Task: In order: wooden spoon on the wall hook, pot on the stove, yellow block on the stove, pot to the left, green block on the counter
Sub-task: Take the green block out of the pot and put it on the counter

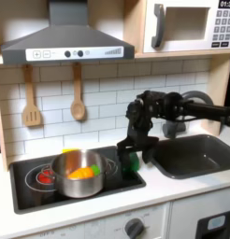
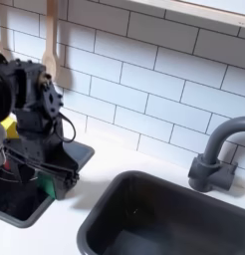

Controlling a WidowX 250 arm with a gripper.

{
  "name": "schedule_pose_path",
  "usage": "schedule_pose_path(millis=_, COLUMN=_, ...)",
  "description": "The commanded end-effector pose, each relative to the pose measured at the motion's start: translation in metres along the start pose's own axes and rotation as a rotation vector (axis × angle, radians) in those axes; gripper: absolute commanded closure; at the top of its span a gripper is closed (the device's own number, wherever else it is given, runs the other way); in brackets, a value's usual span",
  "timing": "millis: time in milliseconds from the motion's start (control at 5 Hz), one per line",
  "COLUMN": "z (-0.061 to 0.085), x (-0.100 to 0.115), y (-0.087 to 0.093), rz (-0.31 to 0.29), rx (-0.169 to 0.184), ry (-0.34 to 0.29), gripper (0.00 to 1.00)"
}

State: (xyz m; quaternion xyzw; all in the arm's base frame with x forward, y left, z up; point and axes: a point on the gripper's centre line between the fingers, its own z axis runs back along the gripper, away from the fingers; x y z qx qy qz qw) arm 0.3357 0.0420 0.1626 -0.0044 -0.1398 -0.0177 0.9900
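Presently: pot [image 1: 78,174], steel, rigid, slick, light; take by rim. Gripper [image 1: 133,161] holds green block [image 1: 134,162] between fingers.

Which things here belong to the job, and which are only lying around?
Job: pot on the stove, yellow block behind it, wooden spoon hanging on the wall, sink, counter, tool.

Lying around: spatula, faucet, microwave, range hood.
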Motion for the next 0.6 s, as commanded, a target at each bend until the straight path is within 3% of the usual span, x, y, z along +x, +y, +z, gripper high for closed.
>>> schedule_pose_path(millis=0, z=0.031, x=-0.0048, y=-0.0034, rz=-0.01, rx=-0.002, ry=-0.046, gripper=0.0)
schedule_pose_path(millis=400, z=0.0305, x=-0.0048, y=-0.004, rz=-0.007, rx=-0.006, ry=-0.045, gripper=0.0)
